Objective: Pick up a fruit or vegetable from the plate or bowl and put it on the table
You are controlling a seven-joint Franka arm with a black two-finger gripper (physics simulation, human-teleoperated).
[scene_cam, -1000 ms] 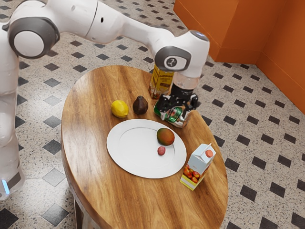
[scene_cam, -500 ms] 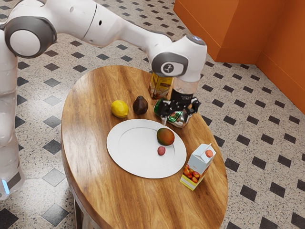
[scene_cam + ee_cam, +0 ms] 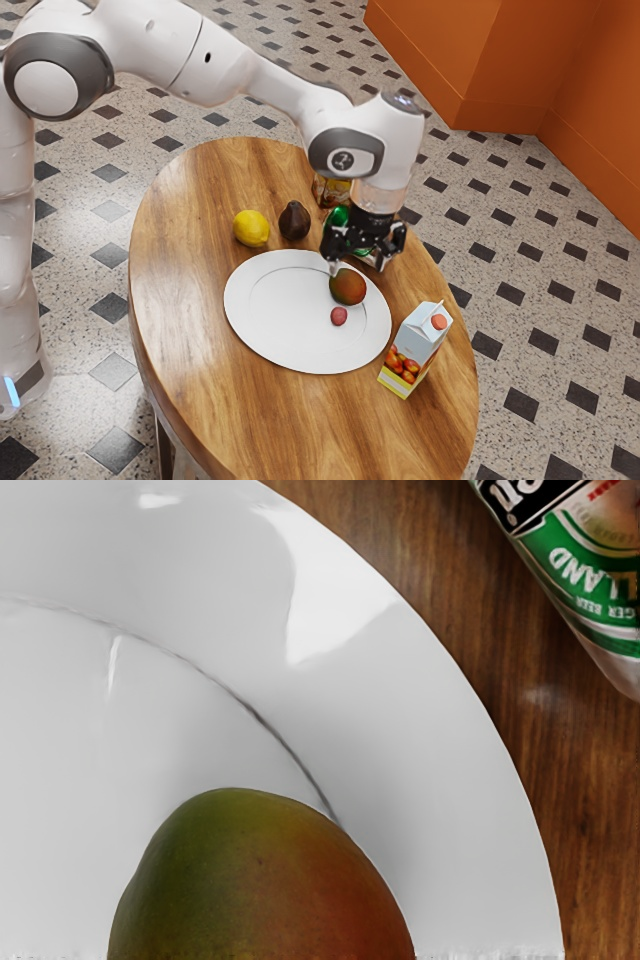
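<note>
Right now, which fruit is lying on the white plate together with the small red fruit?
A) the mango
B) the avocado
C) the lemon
A: the mango rests on the white plate beside the small red fruit, while the lemon and the avocado lie on the wooden table, outside the plate's rim.

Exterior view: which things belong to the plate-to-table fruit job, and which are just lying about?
Part of the job:
gripper, open
plate
mango and small red fruit, either could be picked
table

Just lying about:
lemon
avocado
green can
yellow carton
red-capped carton
</note>
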